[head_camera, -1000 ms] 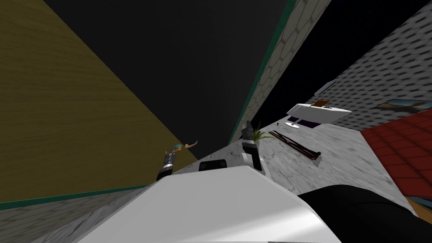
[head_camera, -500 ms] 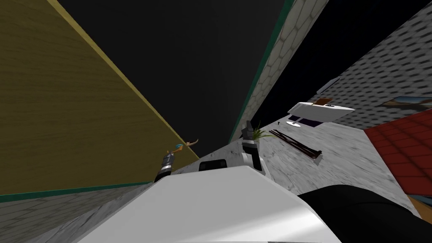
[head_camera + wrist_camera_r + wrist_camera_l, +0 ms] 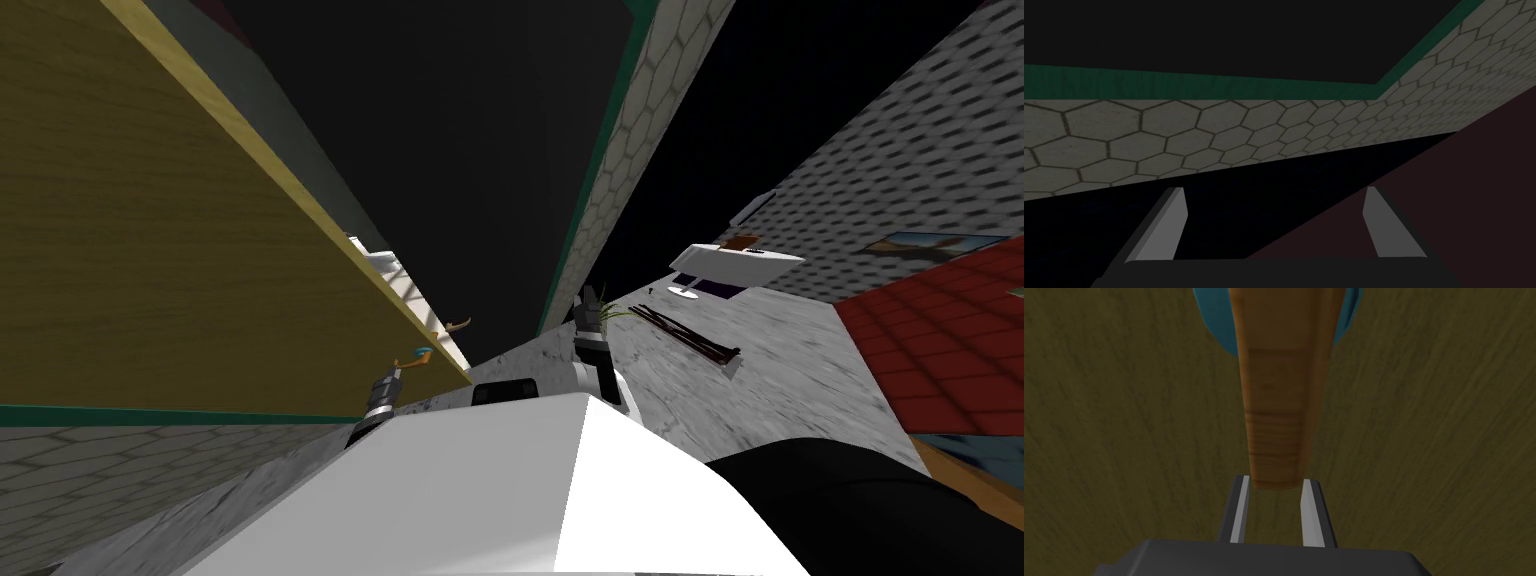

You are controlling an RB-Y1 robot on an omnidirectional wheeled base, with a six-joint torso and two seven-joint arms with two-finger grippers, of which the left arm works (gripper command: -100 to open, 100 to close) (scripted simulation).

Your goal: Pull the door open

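Left jaws pinch tip of brown handle [image 3: 1276, 418].

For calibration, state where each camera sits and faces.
Head view: on the head, steeply down at the yellow-brown door; left gripper at the lever handle, right gripper raised.
Left wrist view: on the left hand, facing the door; its fingers clamp the lever's tip.
Right wrist view: on the right hand, facing the green door frame and tiled wall; its fingers open.
Shared: head and left wrist both show that handle.
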